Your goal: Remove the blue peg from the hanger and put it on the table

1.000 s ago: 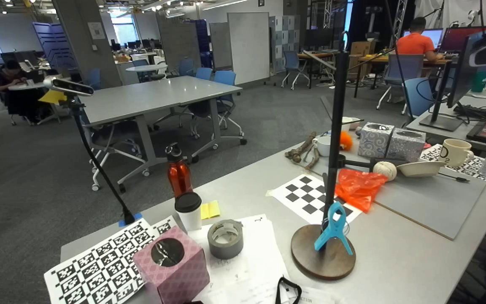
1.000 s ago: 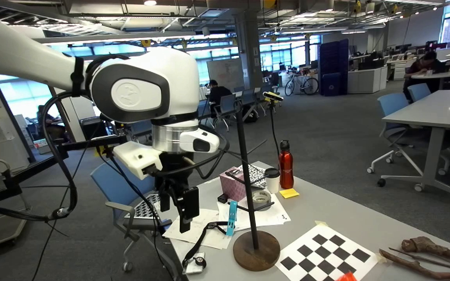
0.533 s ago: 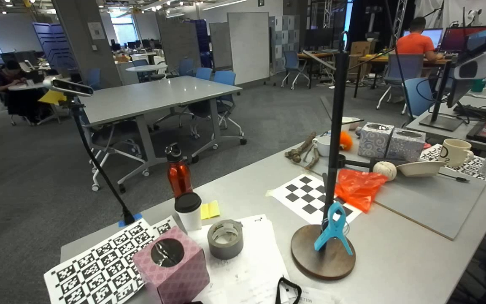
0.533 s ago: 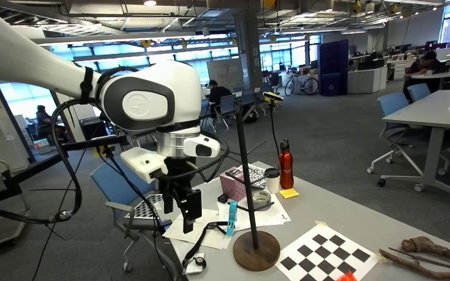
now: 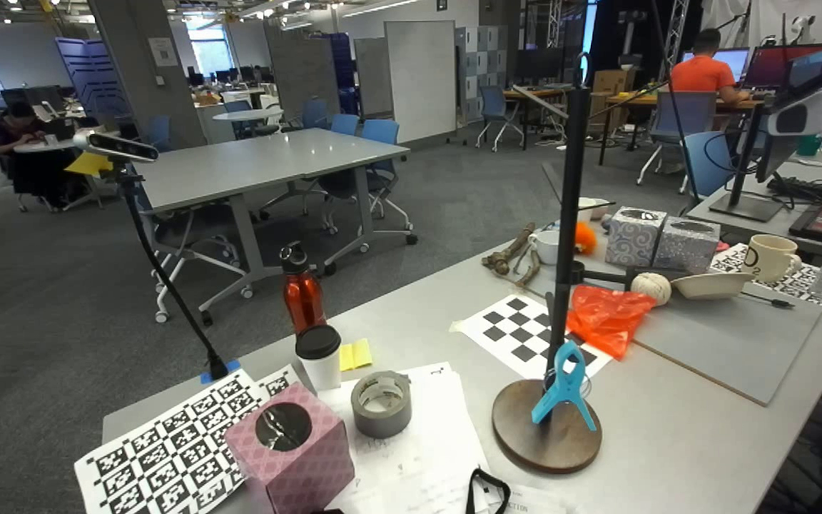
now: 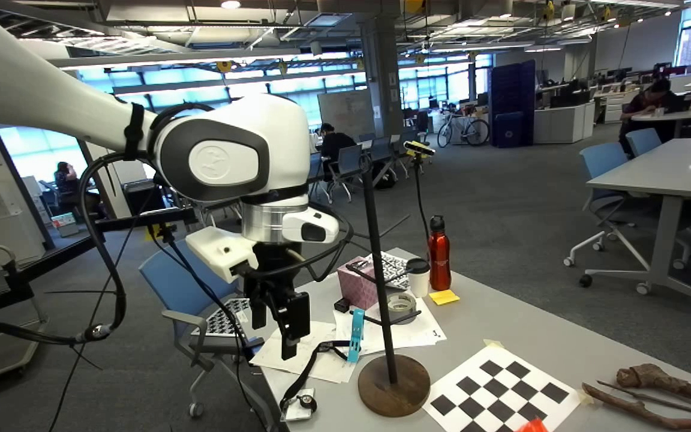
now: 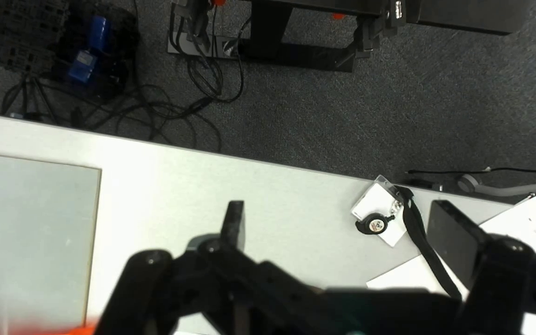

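Note:
The blue peg point(image 5: 566, 389) is a light-blue clip hanging low on the hanger point(image 5: 572, 214), a black pole with side arms on a round wooden base point(image 6: 393, 387). The peg also shows in an exterior view point(image 6: 355, 336), on the pole's side towards my gripper. My gripper point(image 6: 274, 339) points down, open, apart from the peg and beside it, above the table's edge. In the wrist view the gripper point(image 7: 338, 209) has its fingers wide apart with nothing between them but table and a badge below. A faint teal patch shows at that view's bottom edge; I cannot tell if it is the peg.
A badge with a black lanyard point(image 6: 321, 354) lies on the table near the hanger. A tape roll point(image 5: 381, 405), pink tissue box point(image 5: 293, 450), cup point(image 5: 320, 357) and red bottle point(image 5: 302, 293) stand close. A checkerboard sheet point(image 6: 501, 390) and orange bag point(image 5: 607, 318) lie beyond.
The arm and open gripper have moved down and slightly towards the hanger, mostly in the first half second; since then they are almost still. The peg and hanger have not moved.

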Motion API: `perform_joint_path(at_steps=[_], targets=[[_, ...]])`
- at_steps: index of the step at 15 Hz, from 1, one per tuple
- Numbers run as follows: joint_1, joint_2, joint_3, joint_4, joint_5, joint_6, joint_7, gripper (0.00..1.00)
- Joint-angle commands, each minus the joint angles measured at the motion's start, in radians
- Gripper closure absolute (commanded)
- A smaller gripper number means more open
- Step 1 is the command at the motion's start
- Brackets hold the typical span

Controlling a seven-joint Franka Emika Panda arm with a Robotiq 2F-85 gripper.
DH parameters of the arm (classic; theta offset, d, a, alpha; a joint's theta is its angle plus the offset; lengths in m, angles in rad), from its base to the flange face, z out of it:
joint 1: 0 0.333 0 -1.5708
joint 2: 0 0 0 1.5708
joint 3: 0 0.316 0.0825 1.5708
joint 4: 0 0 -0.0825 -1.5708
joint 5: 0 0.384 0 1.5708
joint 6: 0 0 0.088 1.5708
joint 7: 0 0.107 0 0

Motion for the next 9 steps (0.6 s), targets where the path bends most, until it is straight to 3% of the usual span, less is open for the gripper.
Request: perform_joint_path(at_steps=[1, 9], targets=[[0.012, 0.034, -0.004, -0.005, 0.019, 0.058, -0.007, 0.0], [0.023, 0.116, -0.003, -0.063, 0.114, 0.315, -0.079, 0.0]])
